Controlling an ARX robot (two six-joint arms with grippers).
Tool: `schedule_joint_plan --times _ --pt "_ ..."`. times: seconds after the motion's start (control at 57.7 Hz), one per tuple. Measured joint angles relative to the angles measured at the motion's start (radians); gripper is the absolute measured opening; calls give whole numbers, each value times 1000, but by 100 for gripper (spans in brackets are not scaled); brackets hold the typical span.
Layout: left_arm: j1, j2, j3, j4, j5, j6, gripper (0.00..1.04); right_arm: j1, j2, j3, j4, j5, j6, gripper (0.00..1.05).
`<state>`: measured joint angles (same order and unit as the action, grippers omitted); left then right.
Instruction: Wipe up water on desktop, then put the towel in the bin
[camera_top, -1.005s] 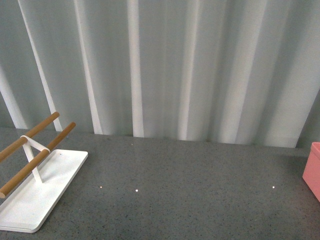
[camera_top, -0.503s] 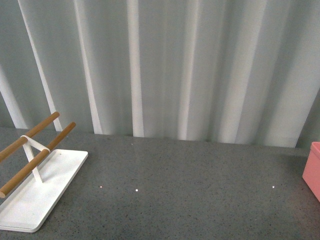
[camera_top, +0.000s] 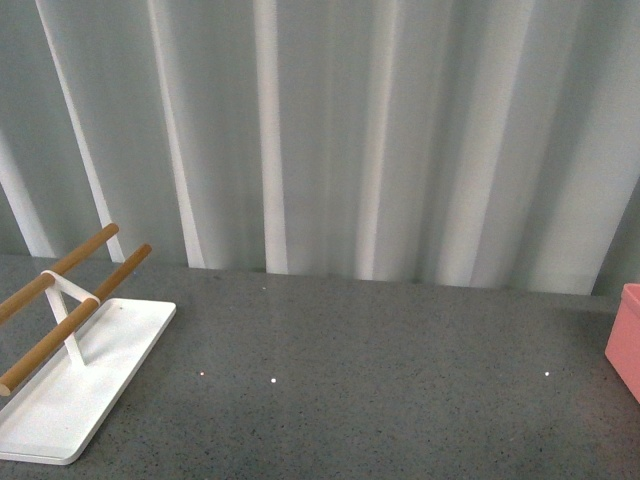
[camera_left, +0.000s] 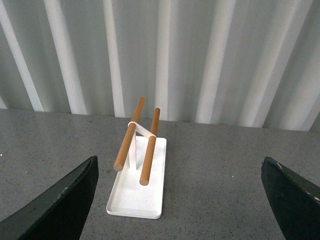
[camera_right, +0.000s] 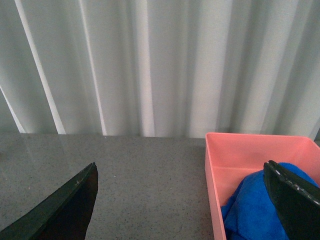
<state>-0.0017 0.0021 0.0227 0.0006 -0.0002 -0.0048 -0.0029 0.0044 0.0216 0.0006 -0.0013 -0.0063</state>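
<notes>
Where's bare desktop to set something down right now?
The widest free patch is the desktop between the white tray with its wooden rails and the pink bin, back to the curtain. The bin itself is taken: the blue towel lies inside. Both pincers are open, holding nothing.

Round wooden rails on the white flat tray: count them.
2. Both round wooden rails sit side by side above the white flat tray, one nearer the desktop's left edge, the other beside it. None seems hidden.
</notes>
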Motion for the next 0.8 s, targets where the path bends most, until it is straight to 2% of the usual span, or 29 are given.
schedule_joint_plan --times 0.797 --pt "0 0 0 0 0 0 98 0 0 0 0 0 0 98"
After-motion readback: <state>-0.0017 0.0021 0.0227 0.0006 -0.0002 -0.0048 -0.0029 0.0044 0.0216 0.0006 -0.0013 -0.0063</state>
